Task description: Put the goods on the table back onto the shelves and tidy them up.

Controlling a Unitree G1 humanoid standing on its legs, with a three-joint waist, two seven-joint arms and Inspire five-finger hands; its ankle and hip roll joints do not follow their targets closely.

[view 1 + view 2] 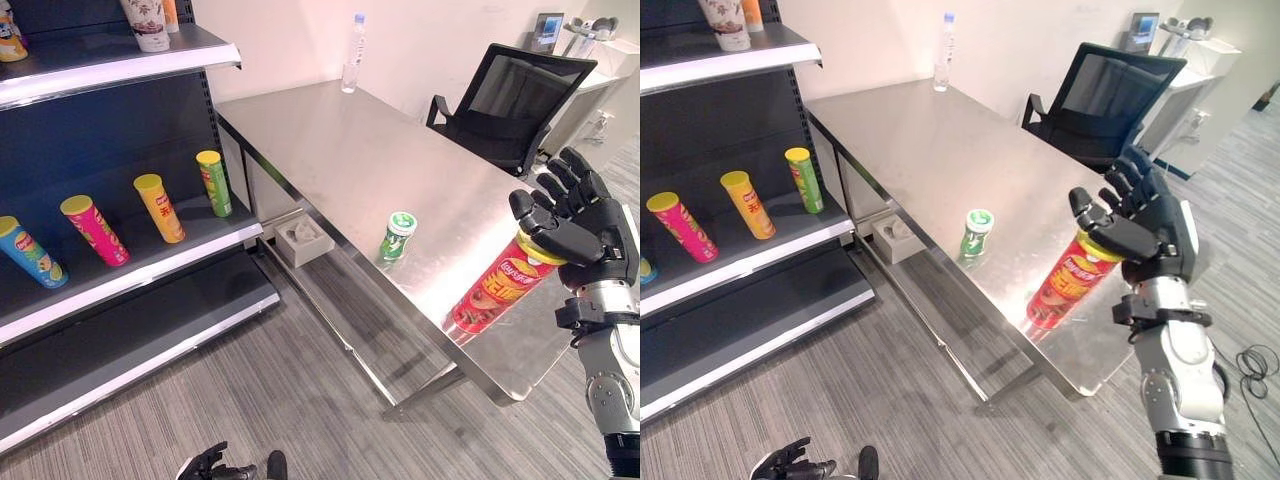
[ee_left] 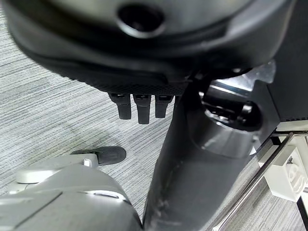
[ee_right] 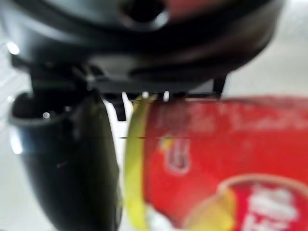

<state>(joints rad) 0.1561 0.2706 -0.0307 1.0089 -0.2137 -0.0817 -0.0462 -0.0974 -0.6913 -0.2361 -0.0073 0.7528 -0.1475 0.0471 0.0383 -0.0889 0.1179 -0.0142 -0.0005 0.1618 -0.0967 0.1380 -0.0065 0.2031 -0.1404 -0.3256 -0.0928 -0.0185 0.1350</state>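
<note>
- Office corner, grey striped floor; dark shelves point(image 1: 150, 262) at left, steel worktop point(image 1: 340, 150) in the middle, black chair point(image 1: 520, 100) beyond its far side.
- On the middle shelf, left to right: blue tube point(image 1: 32, 252), pink tube point(image 1: 94, 230), orange tube point(image 1: 160, 207), green tube point(image 1: 214, 183), all upright, spaced apart.
- Low at the bottom edge: left hand point(image 1: 212, 464), idle near the floor, fingers relaxed, grasping nothing.
- Mid-worktop: small green can point(image 1: 397, 235), upright, untouched.
- Near the worktop's right front edge: red tube point(image 1: 500, 290), upright, base on the steel, yellow lid up.
- Right hand point(image 1: 585, 225) at the lid end, thumb against the lid, fingers spread and uncurled; not yet clasped.
- Step in hand, by judgement: taking hold of the red tube.
- Next move calls for closing round the tube, lifting clear, carrying left to the shelf row.
</note>
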